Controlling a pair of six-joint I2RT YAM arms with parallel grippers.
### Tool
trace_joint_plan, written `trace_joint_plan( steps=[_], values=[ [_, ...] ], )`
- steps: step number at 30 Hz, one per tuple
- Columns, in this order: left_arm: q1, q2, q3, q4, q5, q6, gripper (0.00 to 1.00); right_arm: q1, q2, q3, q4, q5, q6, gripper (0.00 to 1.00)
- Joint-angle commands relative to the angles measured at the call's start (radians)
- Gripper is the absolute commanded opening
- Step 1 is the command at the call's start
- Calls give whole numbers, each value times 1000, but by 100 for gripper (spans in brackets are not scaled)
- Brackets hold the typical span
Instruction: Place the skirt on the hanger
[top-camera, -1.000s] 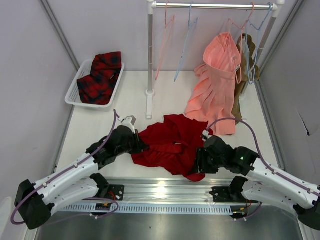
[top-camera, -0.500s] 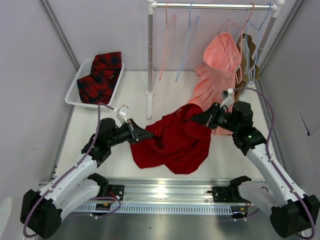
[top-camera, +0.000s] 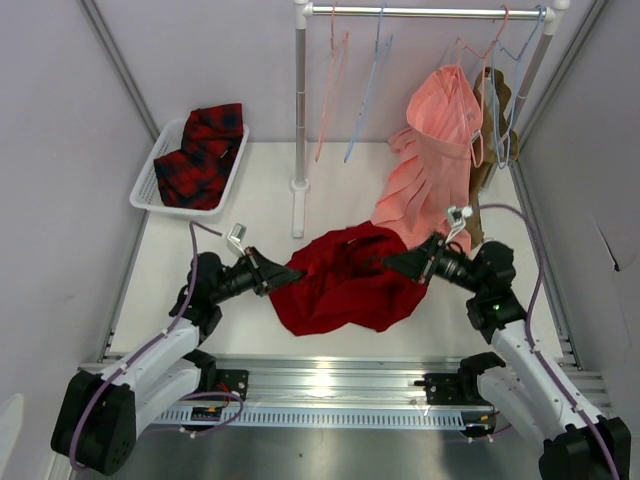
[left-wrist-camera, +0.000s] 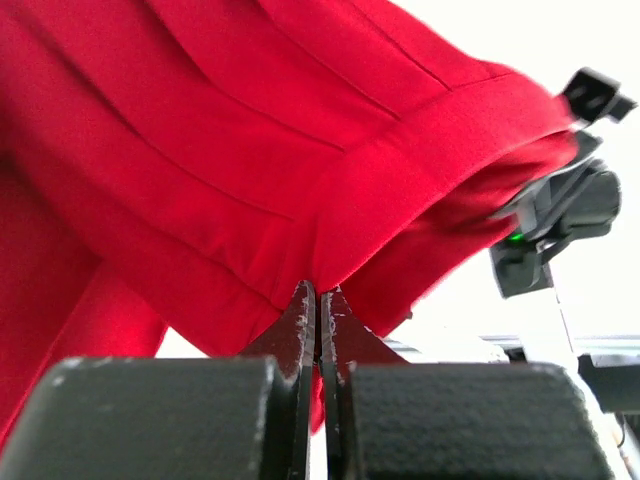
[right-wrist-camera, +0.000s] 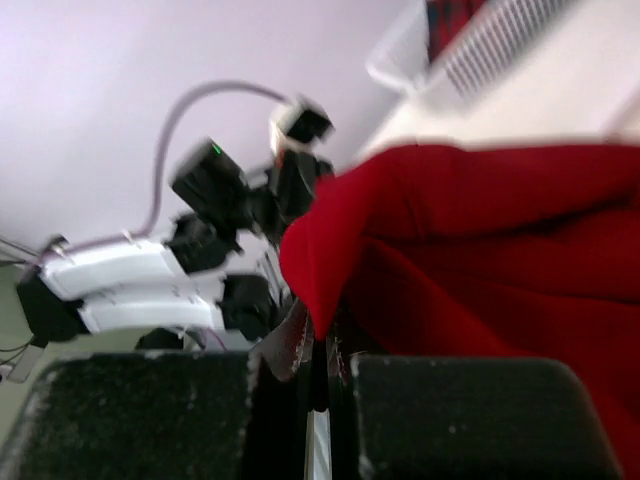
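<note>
The deep-red skirt hangs slack between both grippers, lifted off the white table. My left gripper is shut on its left edge; in the left wrist view the fabric is pinched at the left gripper's tips. My right gripper is shut on the right edge, and in the right wrist view a fold of the skirt drops into the right gripper. The light-blue hanger dangles from the rail at the back, apart from both arms.
A pink pleated skirt hangs on a pink hanger at the right of the rail. Pink hangers hang near the rack's white pole. A white basket holding a plaid garment sits at back left.
Both grippers have lifted the skirt from a heap on the table and hold it slack between them. The right gripper closed on the skirt's edge and swung up and toward the back.
</note>
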Motion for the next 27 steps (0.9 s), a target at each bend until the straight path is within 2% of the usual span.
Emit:
trace_joint_plan(
  steps=[1, 3, 6, 9, 13, 16, 19, 20, 22, 25, 26, 27],
  values=[
    [12, 29, -28, 96, 13, -15, 0, -8, -50, -164, -18, -15, -49, 0],
    [12, 58, -33, 81, 8, 28, 0, -17, -115, -294, -51, -4, -52, 0],
    [13, 124, -57, 143, 22, 27, 0, -39, -207, -429, -55, -10, -26, 0],
    [13, 202, -88, 214, 37, 25, 0, -51, -276, -505, -112, 7, -35, 0],
    [13, 286, -96, 259, 39, 38, 0, -59, -256, -526, -153, 24, -100, 0],
    [13, 337, -41, 167, 11, 108, 0, -67, -178, -520, -114, 38, -105, 2],
    [13, 354, -4, 4, -38, 177, 0, -67, -70, -456, -181, 109, -147, 7],
    [13, 354, 39, -89, -78, 197, 2, -67, -43, -448, -180, 113, -166, 10],
    [13, 354, 71, -163, -112, 245, 5, -70, 18, -444, -140, 120, -161, 17],
    [13, 357, 127, -267, -174, 297, 18, -68, 66, -422, -115, 111, -157, 25],
    [13, 359, 131, -286, -187, 305, 23, -67, 84, -404, -121, 111, -158, 30],
    [13, 360, 143, -313, -213, 317, 25, -67, 84, -392, -133, 113, -169, 32]
  ],
)
